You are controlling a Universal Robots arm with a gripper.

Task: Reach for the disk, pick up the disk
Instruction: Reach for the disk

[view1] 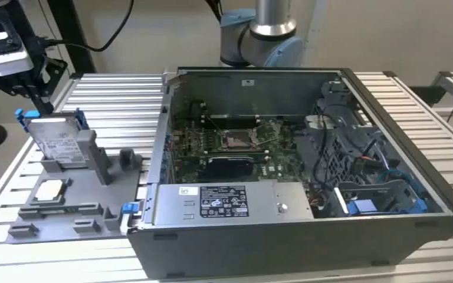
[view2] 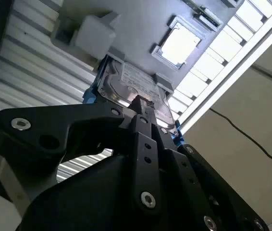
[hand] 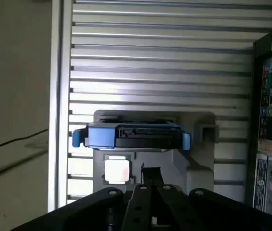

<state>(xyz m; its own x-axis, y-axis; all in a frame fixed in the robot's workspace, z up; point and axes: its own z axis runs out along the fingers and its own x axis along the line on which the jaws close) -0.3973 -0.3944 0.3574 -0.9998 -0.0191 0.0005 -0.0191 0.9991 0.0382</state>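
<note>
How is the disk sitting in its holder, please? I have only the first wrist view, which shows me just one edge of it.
Observer: In the exterior view the disk stands on edge in the grey holder, tilted rather than flat, with its white-labelled face showing.
Operator: Thank you. Is the case beside the holder closed?
Observer: No. The case lies open on the exterior view's right of the holder, and the green board inside is exposed.
</note>
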